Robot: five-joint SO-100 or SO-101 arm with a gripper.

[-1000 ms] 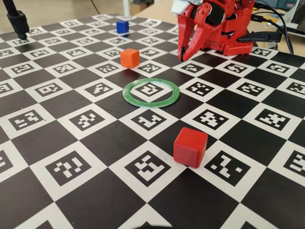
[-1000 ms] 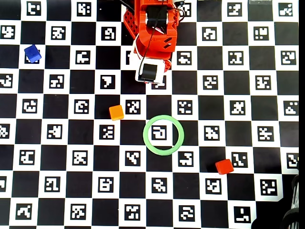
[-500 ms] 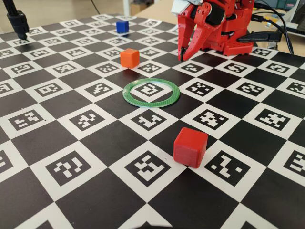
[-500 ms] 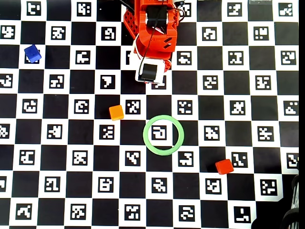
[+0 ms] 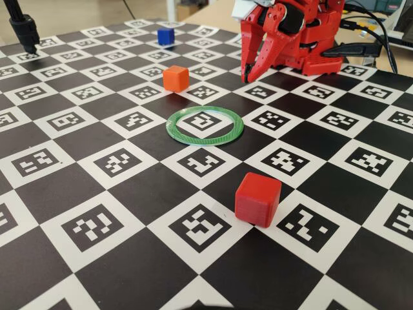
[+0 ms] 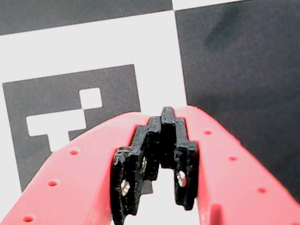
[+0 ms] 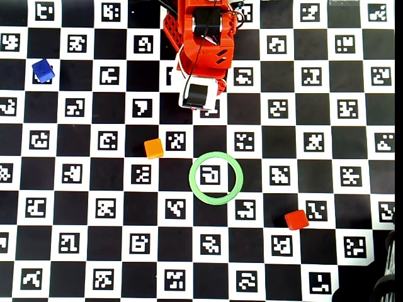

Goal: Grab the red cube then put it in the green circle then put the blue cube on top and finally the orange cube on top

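Note:
The red cube (image 5: 258, 200) (image 7: 296, 219) sits on the checkered mat nearest the fixed camera, apart from the green circle (image 5: 171, 128) (image 7: 216, 202), whose middle holds nothing. Behind the ring, slightly left in the fixed view, stands the orange cube (image 5: 175, 78) (image 7: 153, 148). The blue cube (image 5: 166, 36) (image 7: 43, 70) is far back, at the upper left in the overhead view. My gripper (image 5: 246, 76) (image 6: 164, 117) hangs tip-down by the arm's base, shut with nothing between its fingers, well away from all three cubes. From overhead the wrist camera housing (image 7: 198, 94) covers the jaws.
The red arm base (image 5: 316, 39) and black cables (image 5: 377, 32) fill the back right in the fixed view. A black stand (image 5: 24, 32) rises at the back left. A dark object (image 7: 387, 283) shows at the overhead view's lower right corner.

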